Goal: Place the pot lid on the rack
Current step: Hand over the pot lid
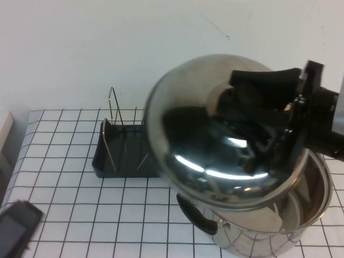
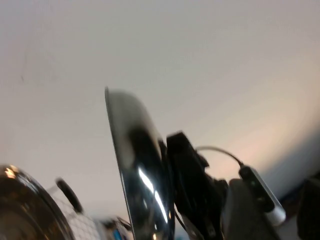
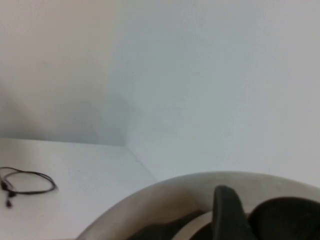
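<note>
Right gripper [image 1: 252, 91] raised, fingers clamped — left gripper [image 1: 16, 228] also raised at near-left edge.

rack [image 1: 121, 153] half hidden behind pot lid [image 1: 215, 134], pot [image 1: 279, 226] cropped

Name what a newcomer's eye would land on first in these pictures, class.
The big shiny pot lid dominates, held tilted in the air by the right gripper above the open steel pot at the table's right. Left of it stands the dark rack, its wire loops empty. The left gripper sits at the near-left corner.
</note>
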### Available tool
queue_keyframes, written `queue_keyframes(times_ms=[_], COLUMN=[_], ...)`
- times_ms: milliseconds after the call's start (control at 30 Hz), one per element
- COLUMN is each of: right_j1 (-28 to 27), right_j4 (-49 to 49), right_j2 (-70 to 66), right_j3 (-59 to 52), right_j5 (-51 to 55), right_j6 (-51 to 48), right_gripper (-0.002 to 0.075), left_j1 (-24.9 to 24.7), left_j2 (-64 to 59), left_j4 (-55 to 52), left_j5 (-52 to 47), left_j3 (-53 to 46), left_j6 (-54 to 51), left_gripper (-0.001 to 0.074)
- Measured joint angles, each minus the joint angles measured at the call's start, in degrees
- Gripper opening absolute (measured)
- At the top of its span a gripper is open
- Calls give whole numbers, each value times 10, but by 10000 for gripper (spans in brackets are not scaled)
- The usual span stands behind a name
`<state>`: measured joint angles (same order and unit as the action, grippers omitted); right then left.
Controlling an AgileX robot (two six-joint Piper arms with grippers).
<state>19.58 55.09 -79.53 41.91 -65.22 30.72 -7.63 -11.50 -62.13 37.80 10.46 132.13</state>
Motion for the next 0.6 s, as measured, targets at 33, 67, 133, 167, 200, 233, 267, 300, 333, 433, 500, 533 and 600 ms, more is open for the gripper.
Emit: queue_keyframes(times_ms=[33,67,133,167,200,233,267,300,333,433,500,533,600], right_j1=[17,32,72,92,111,129,143,158,168,197,211,218,229], right_j4=[4,7,11,12,13,14,15,18,18,18,18,18,18], right_j2=[2,3,3,3,3,3,3,3,3,2,0,-3,-8], right_j3=[10,19,36,42,49,55,60,64,67,68,68,68,68], right_j5=[-1,-1,-2,-3,-2,3,9,15,20,28,29,29,31], right_j6=[0,0,0,0,0,0,0,0,1,1,1,1,1], right_gripper=[337,337,337,337,337,337,337,337,337,337,337,337,337], left_j1=[0,0,0,0,0,0,0,0,0,0,0,0,0], left_j2=[-5,-12,-22,-27,-29,-30,-32,-32,-32,-33,-33,-33,-33], left_j4=[-13,-24,-36,-41,-44,-46,-46,-47,-49,-58,-67,-69,-70], left_j5=[18,37,61,70,75,78,78,78,78,75,73,73,73], left_j3=[0,0,0,0,0,0,0,0,0,0,0,0,0], left_j6=[38,84,147,166,178,185,189,192,193,194,194,190,181], left_gripper=[218,278,382,430,466,485,500,509,515,523,524,524,517])
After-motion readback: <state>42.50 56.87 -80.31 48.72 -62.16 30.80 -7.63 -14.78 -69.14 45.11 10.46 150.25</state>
